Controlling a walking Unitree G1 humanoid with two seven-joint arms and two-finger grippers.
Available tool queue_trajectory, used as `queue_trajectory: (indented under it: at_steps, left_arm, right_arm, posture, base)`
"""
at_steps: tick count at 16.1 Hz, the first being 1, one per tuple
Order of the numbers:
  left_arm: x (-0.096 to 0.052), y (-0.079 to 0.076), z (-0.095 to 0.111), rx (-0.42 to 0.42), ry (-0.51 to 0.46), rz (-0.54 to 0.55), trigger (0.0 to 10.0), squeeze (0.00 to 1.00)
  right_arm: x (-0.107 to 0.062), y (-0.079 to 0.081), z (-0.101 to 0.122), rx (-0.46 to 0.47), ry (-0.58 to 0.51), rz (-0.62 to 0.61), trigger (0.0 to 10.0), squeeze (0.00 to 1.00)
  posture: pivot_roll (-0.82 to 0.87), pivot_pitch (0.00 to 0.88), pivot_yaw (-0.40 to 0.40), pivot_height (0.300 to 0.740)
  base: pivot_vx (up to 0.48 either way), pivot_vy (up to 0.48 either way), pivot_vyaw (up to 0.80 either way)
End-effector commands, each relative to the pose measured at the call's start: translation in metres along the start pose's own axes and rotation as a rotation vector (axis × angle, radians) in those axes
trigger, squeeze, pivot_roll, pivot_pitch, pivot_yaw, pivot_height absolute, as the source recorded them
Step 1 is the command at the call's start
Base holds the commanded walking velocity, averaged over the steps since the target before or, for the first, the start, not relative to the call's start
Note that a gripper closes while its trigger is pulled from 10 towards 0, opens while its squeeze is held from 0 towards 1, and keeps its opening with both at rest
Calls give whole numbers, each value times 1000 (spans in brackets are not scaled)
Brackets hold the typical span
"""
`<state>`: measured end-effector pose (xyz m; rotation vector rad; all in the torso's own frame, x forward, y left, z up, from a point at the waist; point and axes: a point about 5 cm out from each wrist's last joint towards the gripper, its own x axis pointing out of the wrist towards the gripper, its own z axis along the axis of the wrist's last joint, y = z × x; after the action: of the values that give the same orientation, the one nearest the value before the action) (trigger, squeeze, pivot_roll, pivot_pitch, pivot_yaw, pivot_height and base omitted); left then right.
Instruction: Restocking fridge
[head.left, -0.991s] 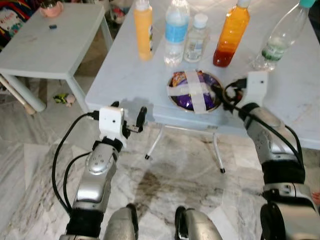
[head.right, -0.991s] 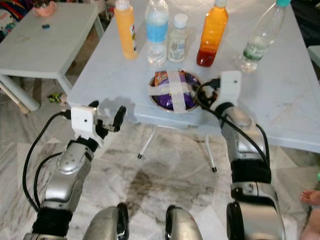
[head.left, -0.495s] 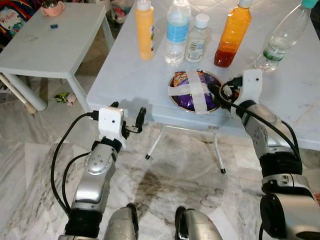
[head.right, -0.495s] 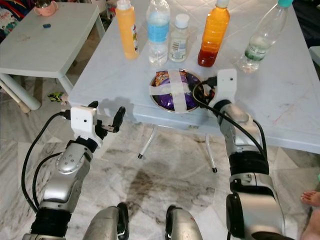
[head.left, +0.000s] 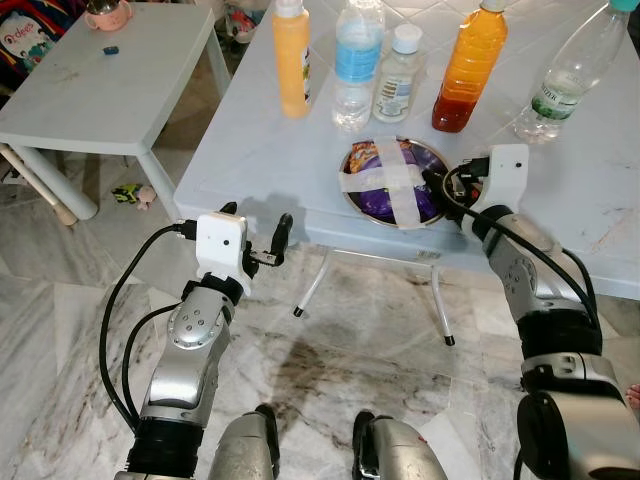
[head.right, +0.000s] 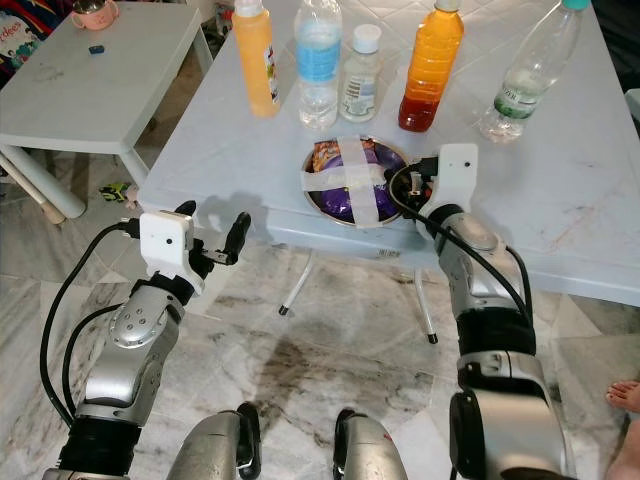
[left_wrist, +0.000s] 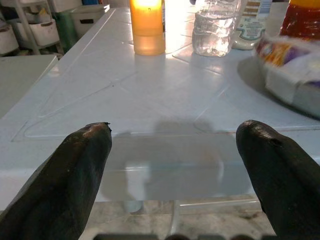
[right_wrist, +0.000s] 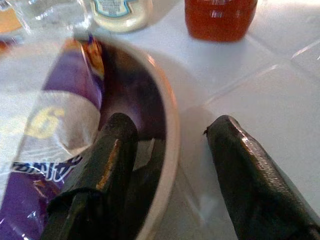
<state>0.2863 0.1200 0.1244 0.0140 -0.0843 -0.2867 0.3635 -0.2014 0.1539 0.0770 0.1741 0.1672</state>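
the bowl (head.left: 393, 183) sits at the centre of the frame near the front edge of the pale worktop (head.left: 250, 150); it is round and metal-rimmed, holds a purple and orange snack packet, and is crossed by two strips of pale tape. the right hand (right_wrist: 167, 165) is at the bowl's right rim, fingers spread and straddling it: one finger inside the bowl against the packet, the other outside over the worktop, not closed on the rim. the left hand (head.left: 255, 235) hovers in the lower left of the frame, just short of the worktop's front edge, its fingers parted and holding nothing. five bottles stand in a row across the top of the frame behind the bowl: one yellow-orange bottle (head.left: 289, 58), one clear water bottle with a blue label (head.left: 356, 65), one small clear bottle with a white cap (head.left: 397, 75), one amber-to-red juice bottle (head.left: 466, 68), and one clear bottle with a green label (head.left: 560, 85) leaning at the upper right. in the upper left a second, lower white table (head.left: 90, 85) carries one pink cup (head.left: 104, 13) and one small dark blue item (head.left: 110, 49). one small toy (head.left: 128, 194) lies on the marble floor (head.left: 350, 360) beside that table's leg.
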Motion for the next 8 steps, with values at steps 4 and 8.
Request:
queue_trajectory:
  at_steps: [4, 8]
  left_arm:
    - [-6, 2, -1, 11, 14, -2, 10000, 0]
    - [-5, 5, 1, 22, 13, -7, 10000, 0]
  right_arm:
    - [2, -6, -16, 53, 83, -17, 0, 0]
    - [8, -2, -10, 40, 99, -29, 0, 0]
  posture:
    - [49, 228, 52, 740]
    - [30, 227, 52, 740]
  base:
    - [0, 0, 0]
    - [0, 0, 0]
